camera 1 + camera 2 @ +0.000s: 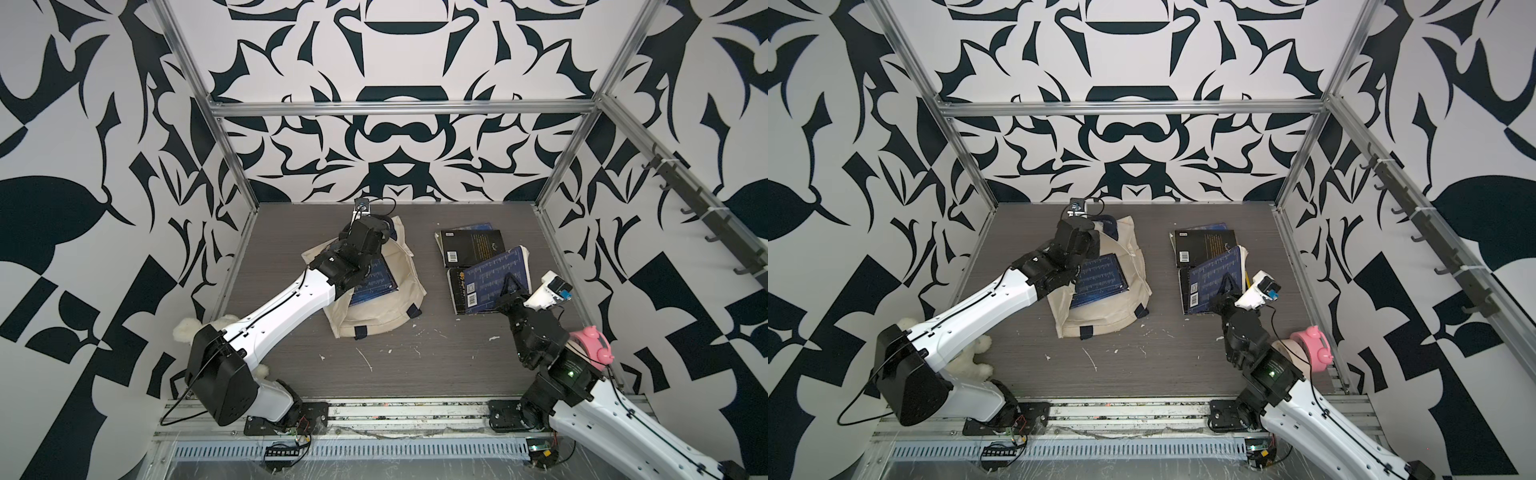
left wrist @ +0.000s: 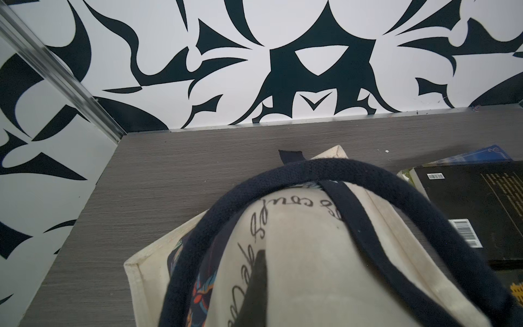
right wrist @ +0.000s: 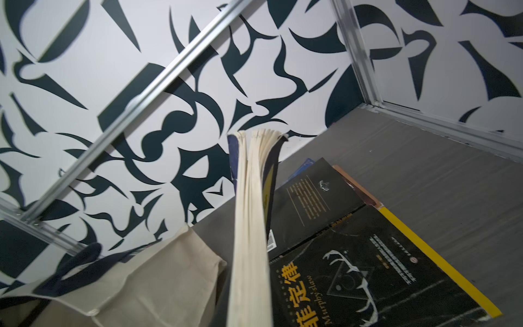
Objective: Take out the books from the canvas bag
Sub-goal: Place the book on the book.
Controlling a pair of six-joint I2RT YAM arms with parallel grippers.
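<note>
Risk, largest item first: the canvas bag point(image 1: 374, 320) is lying slumped mid-table, and the left gripper point(image 1: 384, 232) looks to be pressing shut on its far-end fabric. If that cloth slips free, the mouth may be collapsing over the contents.

The right gripper point(image 1: 510, 289) is pinching a dark blue book point(image 1: 494, 270) by one edge, tilted over the loose stack of books point(image 1: 469, 247) (pages fanning). A sag or a skewed landing could be shoving that stack.

The bag is holding another blue book point(image 1: 374, 282) in its open mouth.
</note>
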